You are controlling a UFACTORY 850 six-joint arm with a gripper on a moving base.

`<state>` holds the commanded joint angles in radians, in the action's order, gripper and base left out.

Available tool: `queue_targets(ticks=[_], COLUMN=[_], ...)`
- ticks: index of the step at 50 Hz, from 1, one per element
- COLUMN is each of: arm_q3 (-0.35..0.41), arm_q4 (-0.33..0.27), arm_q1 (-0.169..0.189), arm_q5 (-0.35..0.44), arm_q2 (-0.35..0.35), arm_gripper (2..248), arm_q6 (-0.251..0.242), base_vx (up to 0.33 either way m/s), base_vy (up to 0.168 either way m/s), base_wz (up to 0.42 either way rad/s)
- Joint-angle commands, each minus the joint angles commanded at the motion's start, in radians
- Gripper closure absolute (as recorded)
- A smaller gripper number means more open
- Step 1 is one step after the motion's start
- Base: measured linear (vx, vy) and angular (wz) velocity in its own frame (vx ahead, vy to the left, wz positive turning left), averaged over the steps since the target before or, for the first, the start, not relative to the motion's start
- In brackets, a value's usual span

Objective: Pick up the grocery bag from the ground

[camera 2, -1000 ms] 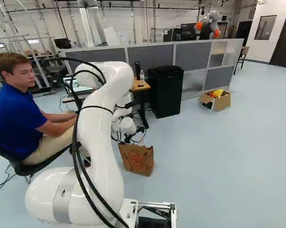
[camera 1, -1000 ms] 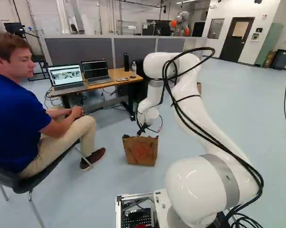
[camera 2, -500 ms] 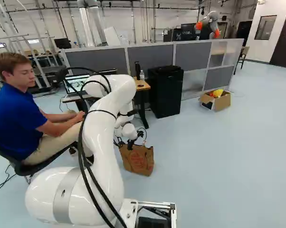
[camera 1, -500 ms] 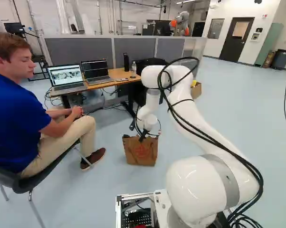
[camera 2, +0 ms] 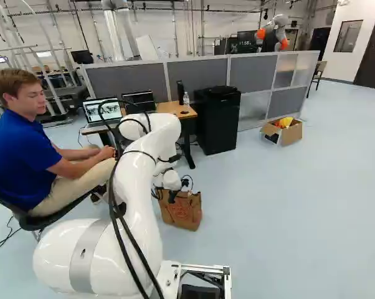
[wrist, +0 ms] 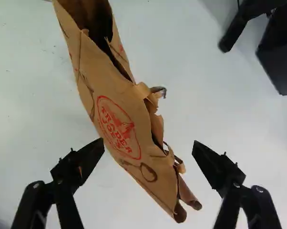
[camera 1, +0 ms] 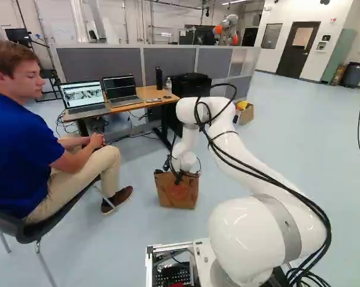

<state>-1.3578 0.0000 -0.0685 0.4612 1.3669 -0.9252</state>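
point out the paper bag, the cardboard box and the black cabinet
Paper bag point(wrist: 118, 128): wrist view, on the red print on its side
Cardboard box point(camera 2: 293, 134): right base view, on its outer side wall
Black cabinet point(camera 2: 216, 128): right base view, on its upright side

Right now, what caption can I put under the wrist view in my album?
Open black gripper over a brown paper bag with a round red print, not gripping it yet.
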Motion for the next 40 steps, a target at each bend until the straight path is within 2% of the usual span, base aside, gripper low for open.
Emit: queue_targets(ticks=[27,36,37,40], arm_q3=[-0.176,-0.205,-0.206,-0.208], arm_q4=[0.000,0.000,0.000,0.000], arm_q1=[0.000,0.000,0.000,0.000], arm_q5=[0.000,0.000,0.000,0.000], arm_q2=[0.191,0.220,0.221,0.223], arm_gripper=[3,3,22,22], arm_q6=[0.000,0.000,0.000,0.000], base_vx=[0.000,0.000,0.000,0.000], base_vy=[0.000,0.000,0.000,0.000], base_wz=[0.000,0.000,0.000,0.000])
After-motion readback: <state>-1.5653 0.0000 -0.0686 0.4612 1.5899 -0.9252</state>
